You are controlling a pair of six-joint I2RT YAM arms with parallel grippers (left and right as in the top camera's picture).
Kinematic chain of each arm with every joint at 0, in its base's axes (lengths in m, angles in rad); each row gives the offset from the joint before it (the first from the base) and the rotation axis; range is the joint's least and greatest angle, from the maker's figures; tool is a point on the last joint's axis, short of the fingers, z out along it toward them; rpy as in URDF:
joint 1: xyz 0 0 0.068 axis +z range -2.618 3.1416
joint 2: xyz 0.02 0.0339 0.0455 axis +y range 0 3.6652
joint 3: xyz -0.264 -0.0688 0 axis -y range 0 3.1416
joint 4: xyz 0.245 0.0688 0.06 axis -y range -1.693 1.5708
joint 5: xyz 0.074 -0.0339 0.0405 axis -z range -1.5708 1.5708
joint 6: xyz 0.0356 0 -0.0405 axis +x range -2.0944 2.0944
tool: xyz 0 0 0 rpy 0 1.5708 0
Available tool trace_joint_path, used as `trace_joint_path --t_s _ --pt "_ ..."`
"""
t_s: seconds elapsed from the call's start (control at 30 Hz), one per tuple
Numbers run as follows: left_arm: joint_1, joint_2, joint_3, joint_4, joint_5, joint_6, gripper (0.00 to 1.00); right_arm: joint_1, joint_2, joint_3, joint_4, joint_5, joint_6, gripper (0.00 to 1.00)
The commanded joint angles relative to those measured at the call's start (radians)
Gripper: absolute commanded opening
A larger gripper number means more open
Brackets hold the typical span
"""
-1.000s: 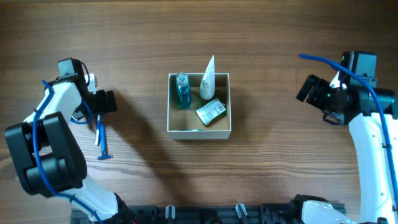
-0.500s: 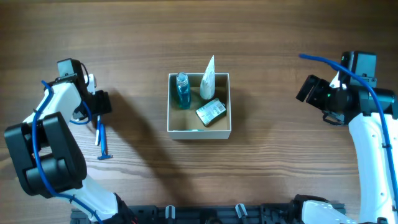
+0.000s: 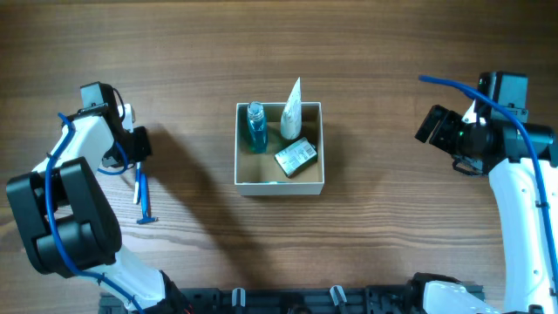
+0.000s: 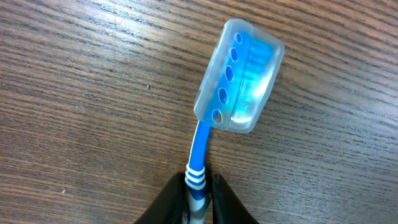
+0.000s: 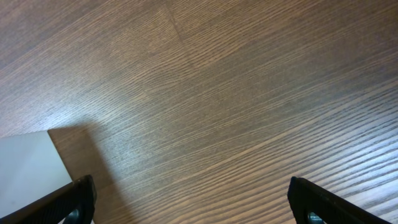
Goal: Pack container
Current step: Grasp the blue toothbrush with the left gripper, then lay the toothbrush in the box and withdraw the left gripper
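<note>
The container (image 3: 279,187), a white-walled square box with a tan inside, stands mid-table. It holds a blue bottle (image 3: 255,127), a white tube (image 3: 292,108) and a dark packet (image 3: 296,157). A blue toothbrush (image 3: 141,194) lies flat on the wood at the left. Its head sits under a clear blue cap (image 4: 239,78). My left gripper (image 4: 199,186) is shut on the toothbrush handle (image 4: 198,163), one finger on each side. My right gripper (image 5: 199,202) hangs open over bare wood at the far right, holding nothing.
In the right wrist view a pale corner of the container (image 5: 30,167) shows at the lower left. The left arm (image 3: 65,201) runs along the table's left side and the right arm (image 3: 514,192) along its right side.
My left gripper's jaws have closed from wide open onto the toothbrush handle. The toothbrush has not moved and the right arm is still.
</note>
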State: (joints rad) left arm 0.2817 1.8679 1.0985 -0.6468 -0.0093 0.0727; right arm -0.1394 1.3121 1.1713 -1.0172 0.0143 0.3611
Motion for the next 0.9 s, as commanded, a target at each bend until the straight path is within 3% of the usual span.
trace_joint_path --t_s 0.0,0.07,0.3,0.57,0.73,0.8,0.83,0.87 --pt "0.002 0.019 -0.033 -0.006 0.026 0.001 0.11 -0.004 0.006 -0.001 -0.001 -0.016 0.007 1.00" --pt "0.002 0.019 -0.031 -0.006 0.026 0.001 0.04 -0.004 0.006 -0.001 -0.001 -0.016 0.007 1.00" --pt "0.002 0.003 0.004 -0.010 0.008 0.001 0.04 -0.004 0.006 -0.001 0.002 -0.016 0.006 1.00" --pt "-0.060 -0.249 0.212 -0.183 0.027 0.001 0.04 -0.004 0.006 -0.001 -0.001 -0.016 0.006 1.00" --pt "-0.251 -0.458 0.295 -0.280 0.027 -0.003 0.04 -0.004 0.006 -0.001 0.000 -0.016 0.006 1.00" --pt "-0.393 -0.517 0.295 -0.330 0.028 -0.006 0.04 -0.004 0.006 -0.001 0.000 -0.016 0.007 1.00" --pt "-0.460 -0.528 0.295 -0.360 0.029 0.017 0.04 -0.004 0.006 -0.001 0.000 -0.016 0.007 1.00" --pt "-0.541 -0.531 0.295 -0.402 0.069 0.138 0.04 -0.004 0.006 -0.001 0.000 -0.016 0.006 1.00"
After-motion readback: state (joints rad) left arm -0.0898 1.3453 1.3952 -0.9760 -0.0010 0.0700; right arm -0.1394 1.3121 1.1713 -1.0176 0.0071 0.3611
